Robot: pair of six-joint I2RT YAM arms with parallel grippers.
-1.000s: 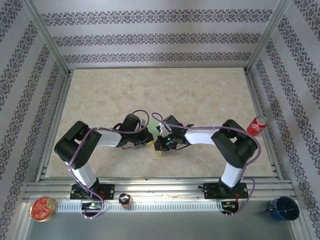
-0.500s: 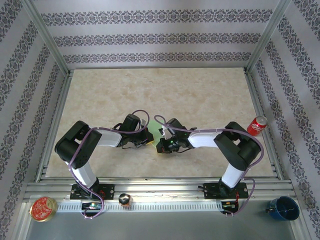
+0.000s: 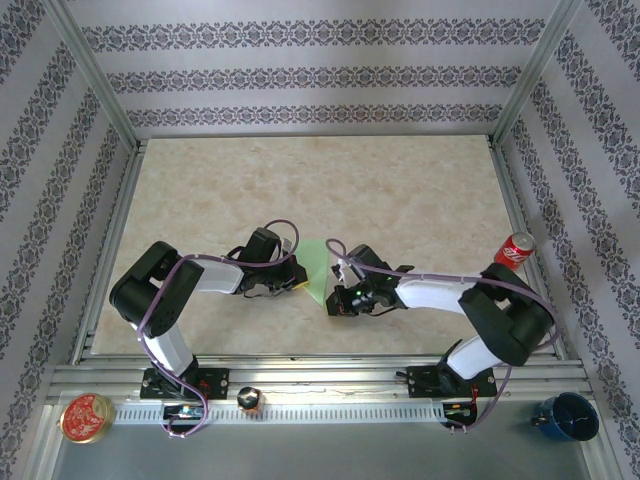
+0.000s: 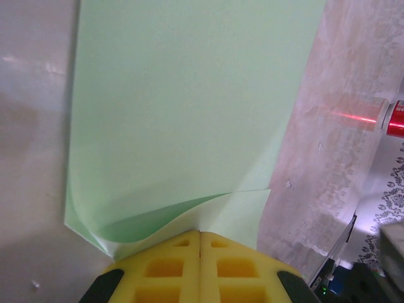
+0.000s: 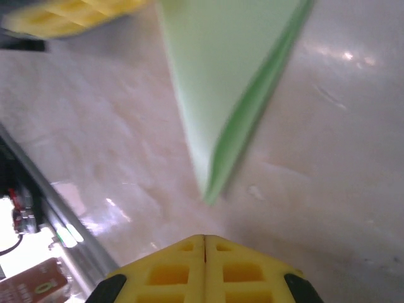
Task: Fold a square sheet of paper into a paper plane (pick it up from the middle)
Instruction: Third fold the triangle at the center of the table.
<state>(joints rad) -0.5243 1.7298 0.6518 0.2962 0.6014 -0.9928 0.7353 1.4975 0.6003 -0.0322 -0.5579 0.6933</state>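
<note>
The square sheet of paper (image 3: 316,268) is pale green and lies folded on the table between my two grippers. In the left wrist view the paper (image 4: 189,95) spreads away from the fingers, its upper layer curling up near the tips. My left gripper (image 3: 297,281) is shut, and in its own camera the left gripper (image 4: 201,232) rests its tips on the paper's near edge. My right gripper (image 3: 334,302) is shut and holds nothing. Its own camera shows the right gripper (image 5: 204,237) just short of the paper's pointed corner (image 5: 209,192), not touching it.
A red soda can (image 3: 515,250) stands at the table's right edge. On the front rail sit a red tin (image 3: 85,417), a small dark object (image 3: 248,400) and a blue cup (image 3: 567,415). Metal frame posts and patterned walls enclose the table.
My right gripper has slid right and toward the near edge, off the paper, uncovering its green folded shape. The left gripper has stayed in place.
</note>
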